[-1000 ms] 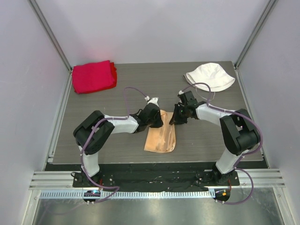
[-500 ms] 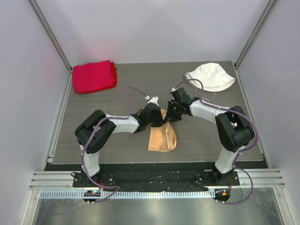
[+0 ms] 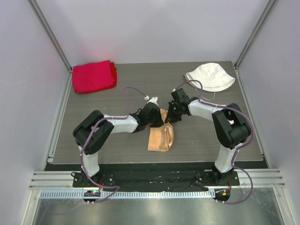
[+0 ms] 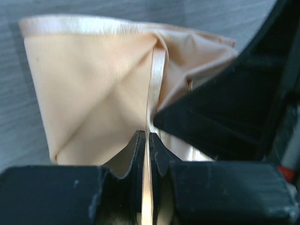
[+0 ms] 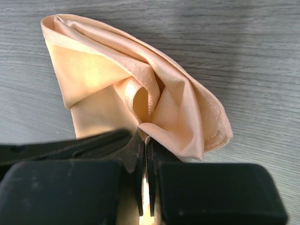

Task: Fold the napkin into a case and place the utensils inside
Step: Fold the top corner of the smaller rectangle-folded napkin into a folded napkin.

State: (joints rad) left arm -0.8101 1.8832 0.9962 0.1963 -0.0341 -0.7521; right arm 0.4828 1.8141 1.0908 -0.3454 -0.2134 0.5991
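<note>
I see the grey table filling the cell floor. On its far left corner lies the red cloth, folded thick; on the far right sits the white hat; both are well apart from the work.

Near the middle of the table, toward my side, is the napkin; its near part lies flat on the boards, while its far end is gathered up into a bunched peak between the 2 arms.

The left gripper reaches in from the left and the right gripper from the right; they sit just beside each other over that far end.

On the left wrist camera the jaws are closed narrow on a thin shiny hem of the cloth, which runs straight up from between them. The rest of the napkin fans out beyond as a cone; the dark body of the other gripper crowds in at the right.

On the right wrist camera the jaws are likewise pinched tight on a folded edge; the cloth spreads away from them in soft rolled pleats, its far end resting on the table.
</note>
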